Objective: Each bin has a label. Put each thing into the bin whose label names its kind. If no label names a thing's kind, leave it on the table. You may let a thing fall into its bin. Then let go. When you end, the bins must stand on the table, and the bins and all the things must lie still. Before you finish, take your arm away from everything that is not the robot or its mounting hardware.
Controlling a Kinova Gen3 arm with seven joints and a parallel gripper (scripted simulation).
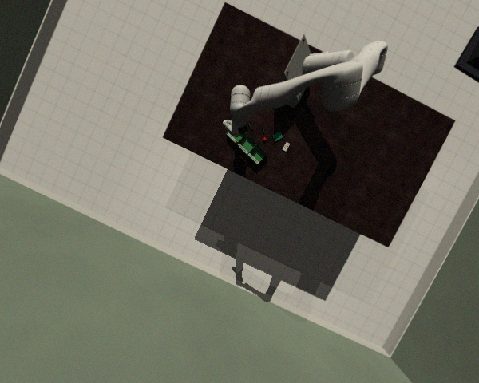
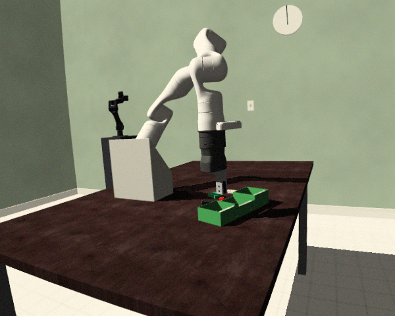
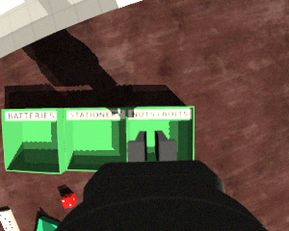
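Overhead, the arm's wrist covers the tool at one end of the green bin row point(image 1: 254, 152). A red piece point(image 1: 264, 139), a green block point(image 1: 278, 136) and a white block point(image 1: 286, 146) lie on the table point(image 1: 376, 164) beside the row.

From the exterior view, the tool point(image 2: 220, 187) hangs upright just above the row's near end.

In the wrist view, the tool points into the compartment labelled NUTS+BOLTS point(image 3: 181, 130), beside STATIONERY and BATTERIES. Its fingers stand narrowly apart; I cannot tell whether they pinch anything.
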